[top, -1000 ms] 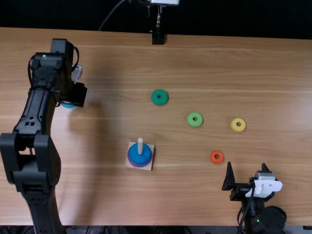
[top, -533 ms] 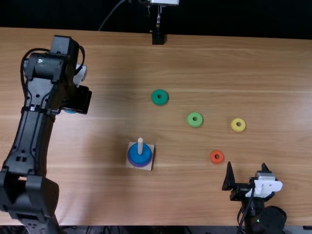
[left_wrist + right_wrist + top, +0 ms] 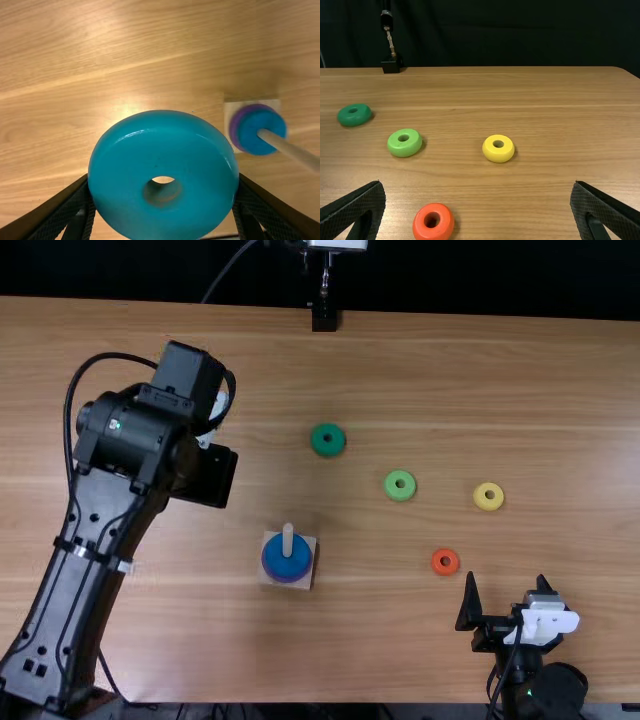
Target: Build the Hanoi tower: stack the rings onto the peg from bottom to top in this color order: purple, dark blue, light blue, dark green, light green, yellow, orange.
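Note:
The left gripper point(image 3: 205, 475), its fingertips hidden by the arm, is left of and beyond the peg point(image 3: 288, 540) in the top view. In the left wrist view that gripper point(image 3: 163, 185) is shut on the light blue ring point(image 3: 162, 220), held above the table. A dark blue ring point(image 3: 283, 564) lies over a purple ring point(image 3: 272, 576) around the peg on its square base point(image 3: 306, 582). Dark green point(image 3: 327, 439), light green point(image 3: 400, 485), yellow point(image 3: 488, 497) and orange point(image 3: 445, 562) rings lie flat on the table. The right gripper point(image 3: 506, 592), also point(image 3: 477, 205), stands open beside the orange ring.
The wooden table point(image 3: 400, 370) runs back to a dark curtain point(image 3: 510, 30). A black stand point(image 3: 324, 316) is at the far edge. The right arm point(image 3: 545, 690) is at the near right.
The left arm has moved rightward, toward the peg. The light blue ring that lay partly visible under it at the left has gone from there. The right arm has kept still.

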